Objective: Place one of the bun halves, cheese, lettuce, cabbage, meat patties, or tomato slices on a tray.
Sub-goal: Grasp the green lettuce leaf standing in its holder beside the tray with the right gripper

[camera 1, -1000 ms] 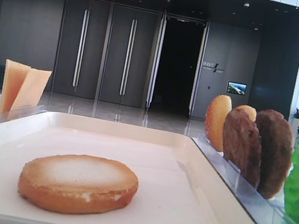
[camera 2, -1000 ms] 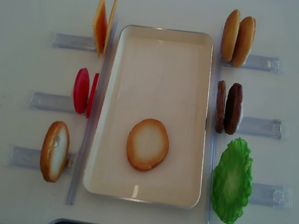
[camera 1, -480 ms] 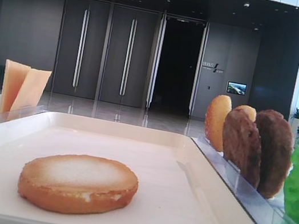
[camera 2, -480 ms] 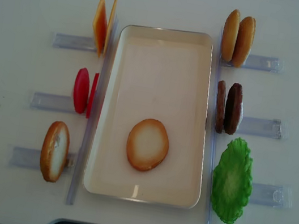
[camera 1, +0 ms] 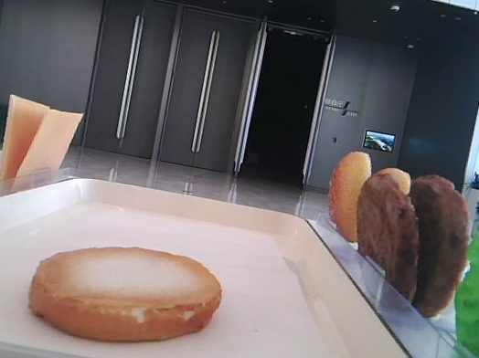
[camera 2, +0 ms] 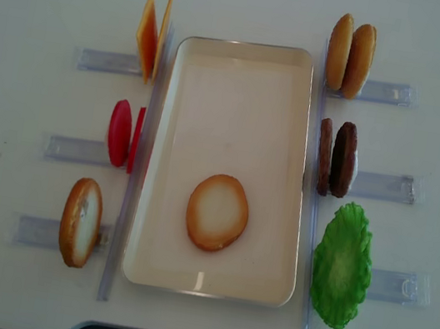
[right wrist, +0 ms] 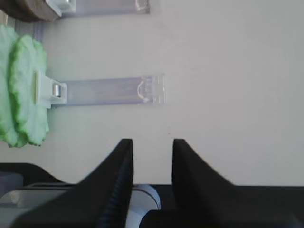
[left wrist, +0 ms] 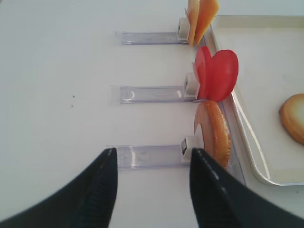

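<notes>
The left gripper is hanging well above the white table w/ its jaws about half open & nothing between them. Just ahead of it a clear rack is lying flat, & a bun half is standing on edge at the rack's end, right beside the tray. Further back, 2 red tomato slices are standing up in the next rack, & 2 cheese slices are leaning together in the far rack. In the middle the cream tray is sitting flat on the table. One bun half is lying flat inside it, pale side up, nearer the front end, not touching the rim. On the right side, 2 more buns are standing on edge at the back, then 2 dark meat patties side by side, & at the front the green lettuce is standing in its rack, close to the tray's edge. The right gripper is hanging over bare table near the lettuce rack, its jaws parted w/ a narrow gap & nothing in it.
</notes>
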You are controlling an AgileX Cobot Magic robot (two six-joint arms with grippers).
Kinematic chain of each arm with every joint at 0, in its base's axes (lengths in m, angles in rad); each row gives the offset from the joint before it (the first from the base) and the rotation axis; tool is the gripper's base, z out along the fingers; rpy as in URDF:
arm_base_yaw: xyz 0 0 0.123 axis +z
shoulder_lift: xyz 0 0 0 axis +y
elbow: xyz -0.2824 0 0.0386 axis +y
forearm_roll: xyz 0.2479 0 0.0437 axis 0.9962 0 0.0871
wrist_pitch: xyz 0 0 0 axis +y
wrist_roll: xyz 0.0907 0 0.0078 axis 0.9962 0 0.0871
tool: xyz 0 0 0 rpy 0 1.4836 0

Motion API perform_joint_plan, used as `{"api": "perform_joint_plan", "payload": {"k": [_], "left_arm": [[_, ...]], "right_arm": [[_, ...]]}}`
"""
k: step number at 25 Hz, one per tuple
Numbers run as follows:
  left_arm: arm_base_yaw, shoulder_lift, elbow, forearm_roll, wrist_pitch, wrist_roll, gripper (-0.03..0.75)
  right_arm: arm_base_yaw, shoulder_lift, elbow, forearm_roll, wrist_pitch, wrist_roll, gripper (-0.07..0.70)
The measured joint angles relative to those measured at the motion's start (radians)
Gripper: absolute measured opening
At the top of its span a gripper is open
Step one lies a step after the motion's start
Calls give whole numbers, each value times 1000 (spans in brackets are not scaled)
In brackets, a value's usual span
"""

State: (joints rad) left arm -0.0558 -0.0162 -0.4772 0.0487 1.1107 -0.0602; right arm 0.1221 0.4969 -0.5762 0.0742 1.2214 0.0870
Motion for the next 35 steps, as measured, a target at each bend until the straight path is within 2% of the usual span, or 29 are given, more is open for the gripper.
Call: {"api": "perform_joint_plan", "payload": {"k": [6, 10, 14, 17, 23, 28, 32, 35], "left_arm": [[0, 0, 0, 0, 0, 0, 336], [0, 0, 0, 0, 0, 0, 318], [0, 0, 0, 0, 0, 0, 316], [0, 0, 0, 0, 0, 0, 311], [0, 0, 0, 0, 0, 0, 307], [0, 0, 0, 0, 0, 0, 307], [0, 0, 0, 0, 0, 0, 307], [0, 0, 0, 0, 0, 0, 307]], "right_arm": [[0, 198, -2, 1, 0, -6, 238], [0, 283, -48, 1, 1, -77, 248], [0, 303, -130, 51, 1, -163, 349], [0, 305, -191, 112, 1, -172, 433], [17, 376, -228, 185, 1, -153, 461], [130, 427, -230, 207, 1, -87, 462], [272, 460, -230, 200, 1, -1, 462], [369, 505, -230, 157, -21, 74, 462]]}}
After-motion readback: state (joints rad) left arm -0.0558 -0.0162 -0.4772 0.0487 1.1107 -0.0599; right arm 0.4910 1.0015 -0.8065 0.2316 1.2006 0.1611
